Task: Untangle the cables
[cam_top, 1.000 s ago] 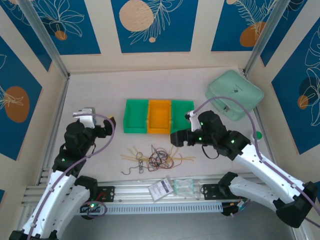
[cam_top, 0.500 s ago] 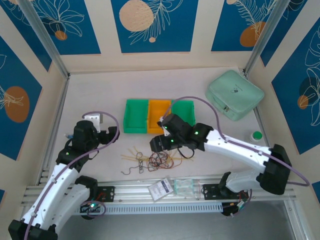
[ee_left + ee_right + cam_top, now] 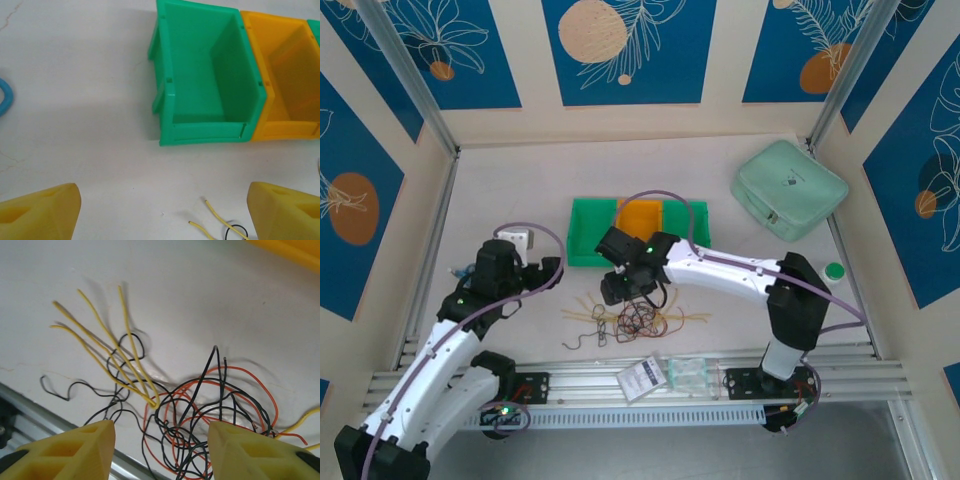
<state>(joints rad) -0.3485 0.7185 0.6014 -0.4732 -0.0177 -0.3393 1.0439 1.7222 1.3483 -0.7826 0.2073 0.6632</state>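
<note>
The cables (image 3: 635, 318) lie in a tangled bunch on the table near its front edge: pale yellow, red and black wires. In the right wrist view the yellow strands (image 3: 107, 347) fan out to the upper left and the red and black loops (image 3: 210, 412) knot together below. My right gripper (image 3: 616, 290) (image 3: 160, 450) hovers open just above the tangle, nothing between its yellow fingers (image 3: 75, 452). My left gripper (image 3: 542, 272) (image 3: 162, 212) stands open to the left of the bunch, with two yellow wire ends (image 3: 215, 220) near its right finger (image 3: 285, 210).
A green bin (image 3: 592, 238) (image 3: 207, 80), an orange bin (image 3: 640, 215) (image 3: 285, 80) and another green bin (image 3: 692, 212) stand in a row behind the cables. A mint pouch (image 3: 790, 190) lies back right. An aluminium rail (image 3: 640, 385) runs along the front edge.
My right arm has swung left across the table and now hangs over the tangle. The left gripper has shifted slightly right and nearer. The cables have not moved.
</note>
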